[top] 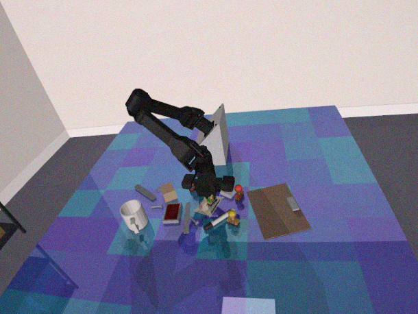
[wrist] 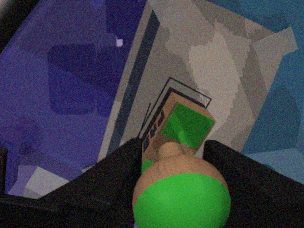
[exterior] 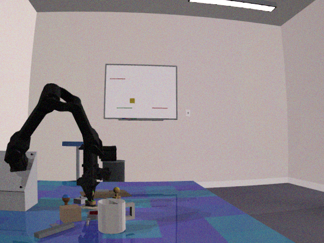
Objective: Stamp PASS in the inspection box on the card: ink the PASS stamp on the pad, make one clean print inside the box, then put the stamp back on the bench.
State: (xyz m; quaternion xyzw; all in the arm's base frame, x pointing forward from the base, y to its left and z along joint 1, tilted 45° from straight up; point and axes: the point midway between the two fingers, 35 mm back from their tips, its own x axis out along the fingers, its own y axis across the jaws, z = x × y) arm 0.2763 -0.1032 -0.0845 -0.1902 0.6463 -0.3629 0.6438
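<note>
My gripper [top: 210, 197] [exterior: 90, 199] [wrist: 173, 150] is shut on a wooden stamp with a green knob [wrist: 182, 200]. The lettering on its side is too blurred to read. The stamp's block is over the pale card [top: 203, 209] [wrist: 220, 62], at the outlined box [wrist: 190, 88]; the far end of the outline shows past the block. The stamp is very low, and I cannot tell whether its face touches the card. The block hides the rest of the box and any print under it. The red ink pad [top: 172, 212] [exterior: 93, 213] lies open beside the card.
A red-knobbed stamp [top: 238, 188], a yellow-knobbed stamp [top: 232, 214] [exterior: 116, 190] and a marker [top: 217, 221] are near the card. A blue-knobbed stamp [exterior: 66, 198], wooden block [top: 168, 192] [exterior: 70, 213], white mug [top: 133, 216] [exterior: 111, 216] and grey bar [top: 145, 192] [exterior: 54, 230] stand around. A clipboard [top: 274, 212] lies right.
</note>
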